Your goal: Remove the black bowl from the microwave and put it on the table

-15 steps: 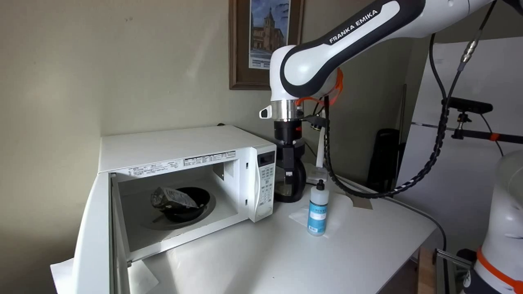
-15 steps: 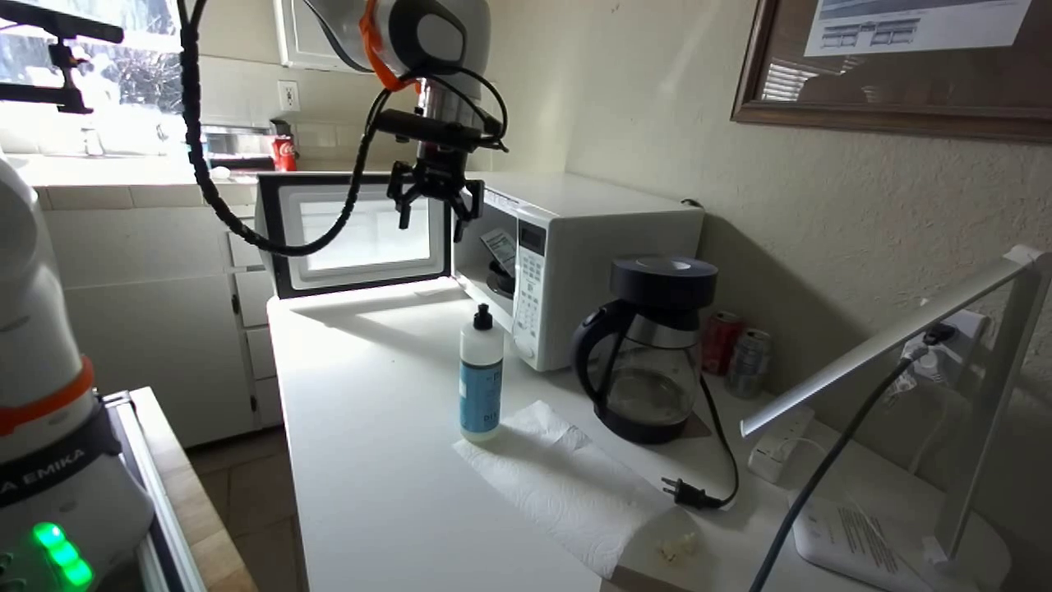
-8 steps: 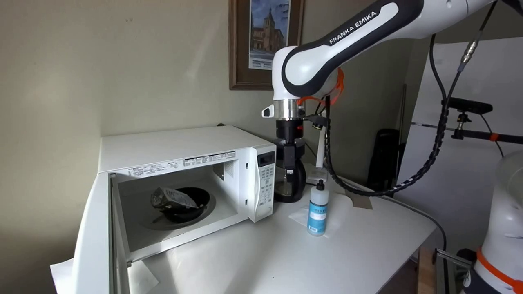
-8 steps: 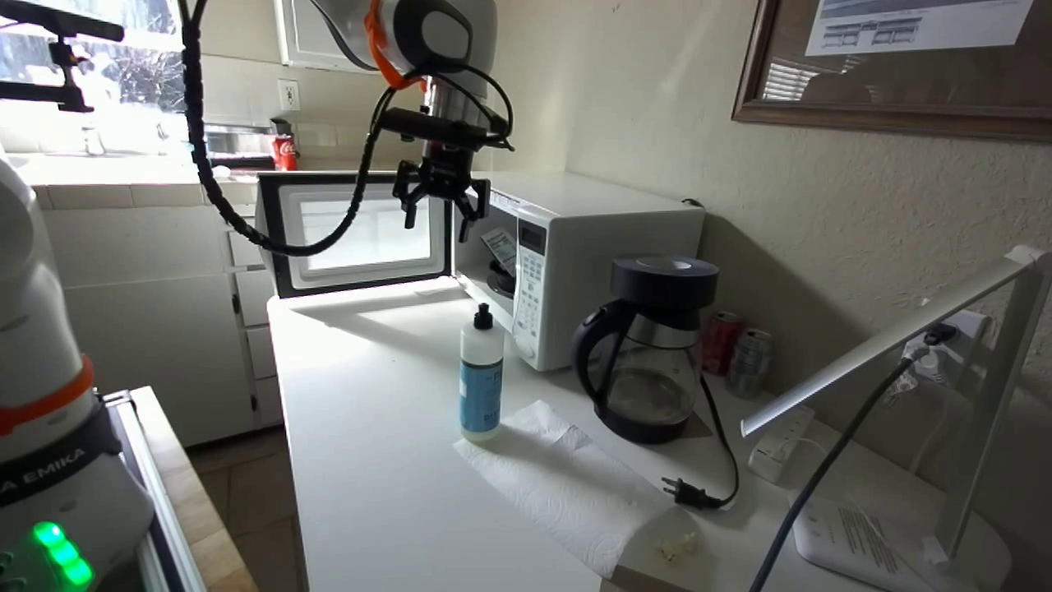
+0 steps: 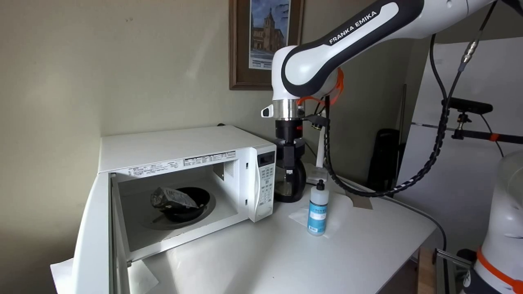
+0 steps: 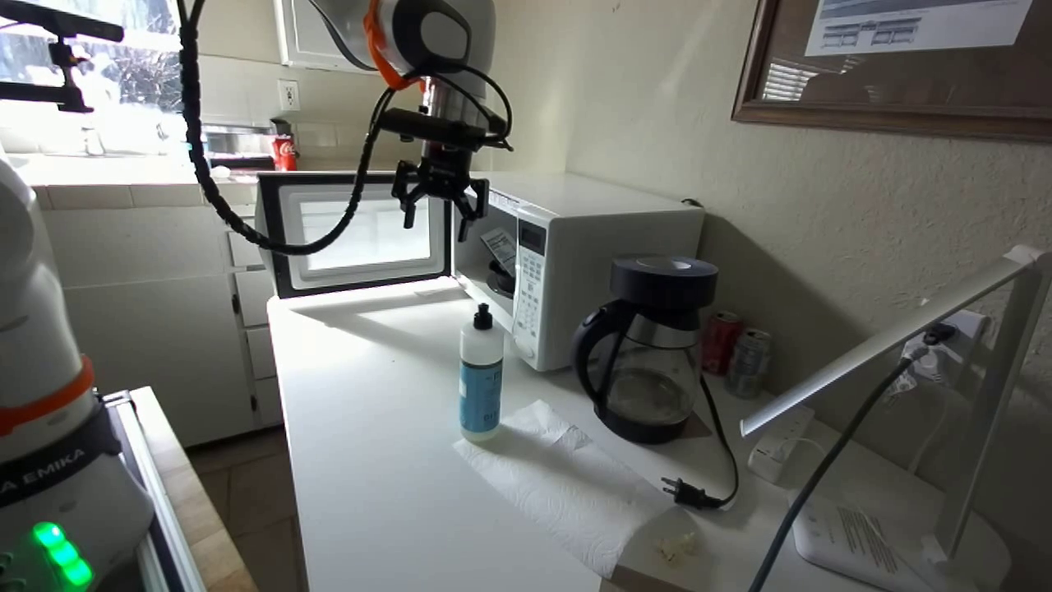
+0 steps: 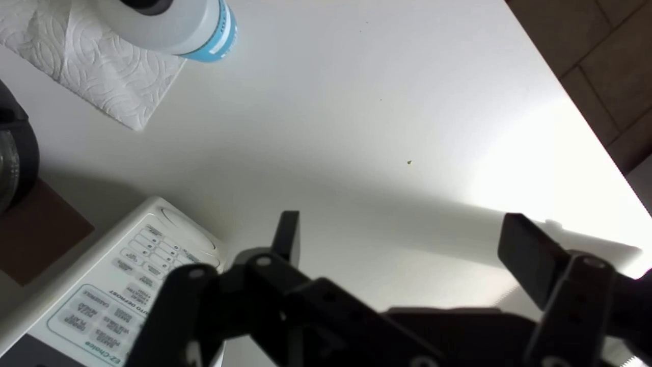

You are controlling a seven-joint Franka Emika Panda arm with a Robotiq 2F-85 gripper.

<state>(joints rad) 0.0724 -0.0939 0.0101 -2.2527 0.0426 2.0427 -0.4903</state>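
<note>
The black bowl (image 5: 201,197) sits on the turntable inside the white microwave (image 5: 184,143), whose door stands open. A crumpled, shiny packet (image 5: 173,198) leans in the bowl and covers part of it. In an exterior view the bowl (image 6: 498,278) is mostly hidden by the microwave (image 6: 625,222). My gripper (image 6: 436,228) hangs pointing down, above the table (image 6: 370,460) and outside the microwave, near its control panel side. The wrist view shows the gripper (image 7: 401,229) with its fingers wide apart and only the bare white table (image 7: 331,127) between them.
A blue-labelled pump bottle (image 5: 318,210) stands on the table before the microwave's right side. A black jug (image 6: 649,353) stands beside the microwave. A paper towel (image 6: 567,485), a plug (image 6: 689,493) and a lamp (image 6: 896,337) lie beyond. The open door (image 5: 92,241) juts forward.
The gripper shifted very slightly to the right in both exterior views, then barely moved. It stays open. The bowl, packet and microwave have not moved.
</note>
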